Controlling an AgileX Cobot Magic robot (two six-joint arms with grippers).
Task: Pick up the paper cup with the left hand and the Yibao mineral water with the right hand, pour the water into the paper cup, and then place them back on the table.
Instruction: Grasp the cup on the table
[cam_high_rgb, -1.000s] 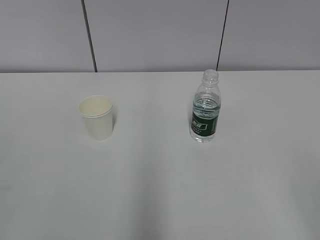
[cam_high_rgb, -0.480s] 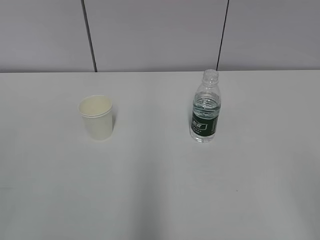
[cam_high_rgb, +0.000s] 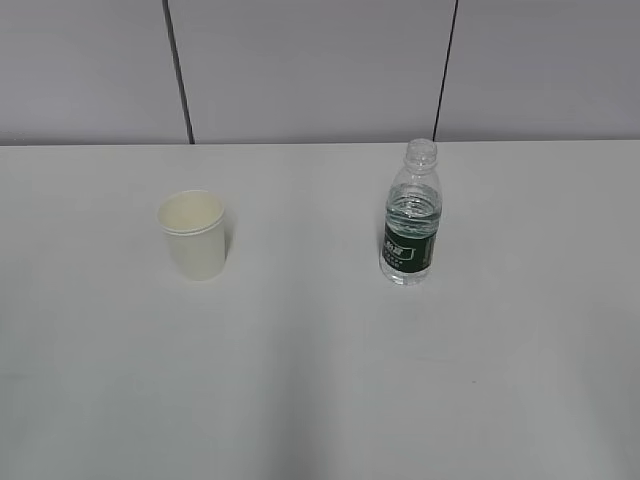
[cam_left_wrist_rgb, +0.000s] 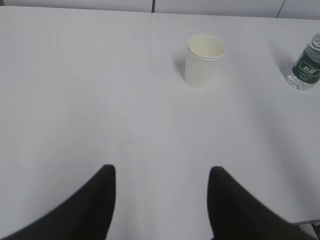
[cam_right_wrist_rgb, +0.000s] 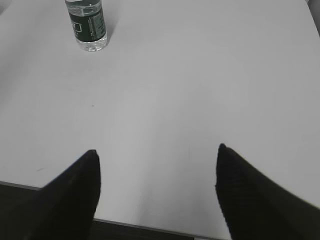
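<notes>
Both black grippers hang back at the near edge, jaws apart, holding nothing. The small cream-white paper cup (cam_left_wrist_rgb: 204, 60) stands upright ahead-right of the left gripper (cam_left_wrist_rgb: 161, 197); the clear green-labelled water bottle (cam_right_wrist_rgb: 87, 24) stands far ahead-left of the right gripper (cam_right_wrist_rgb: 157, 180).

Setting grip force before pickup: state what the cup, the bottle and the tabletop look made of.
Paper cup: matte cream paper, judging by its rolled rim and opaque, dull wall.
Yibao mineral water: clear thin plastic, ribbed and glossy, water visible through it; the dark green label looks like printed film.
Table: smooth white surface with a faint sheen, possibly laminate; I cannot tell for sure.
</notes>
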